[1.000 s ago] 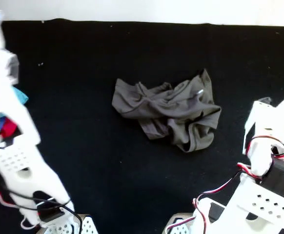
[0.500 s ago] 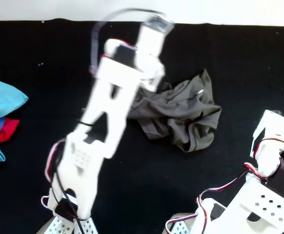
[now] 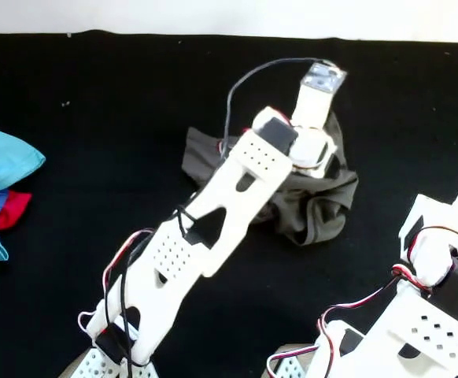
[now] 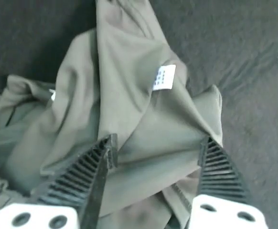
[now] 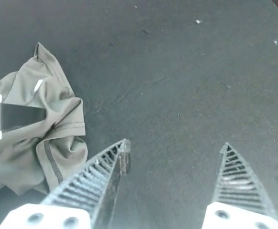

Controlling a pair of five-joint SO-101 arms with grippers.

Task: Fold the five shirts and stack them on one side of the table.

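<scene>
Left tool (image 4: 158, 143) has swung over the grey shirt (image 3: 317, 206) on black table (image 3: 95, 165).

Nothing legible shows. The one label is a small white rectangular tag (image 4: 164, 77) on a fold of the crumpled olive-grey fabric shirt (image 4: 124, 124), which lies mid-scene, slightly to the right. The tag bears rows of tiny bluish marks, too small to read as letters or numbers.
</scene>
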